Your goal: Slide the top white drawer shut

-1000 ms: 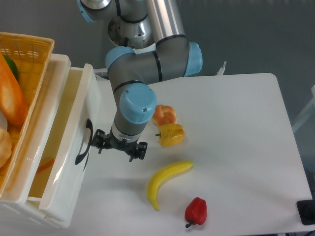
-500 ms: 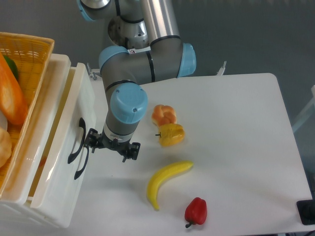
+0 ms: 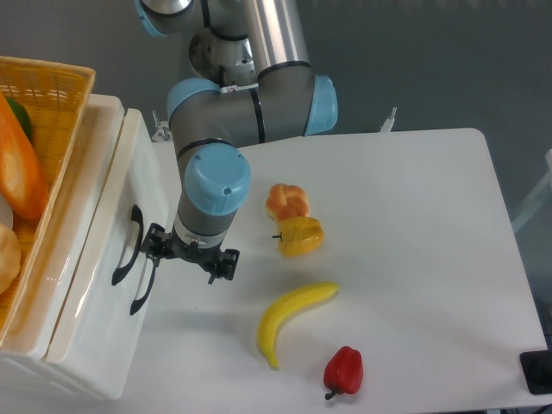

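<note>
Gripper [image 3: 169, 250] w/ jaws against the top white drawer [image 3: 112, 259] front, nearly flush w/ cabinet; jaws wide open.

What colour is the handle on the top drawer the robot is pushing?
Black: a curved black handle on the glossy white top drawer, clearest in the fixed camera view.

1. The arm reaches in from the top of the view, its silver tube running down to a grey elbow with light-blue end caps.
2. From the elbow the forearm section turns left, then drops into a wrist joint topped by a round light-blue cap.
3. The hand [image 3: 177, 255] hangs below that wrist, pointing down and to the left.
4. Its black fingers are seen from above; they stand wide apart.
</note>
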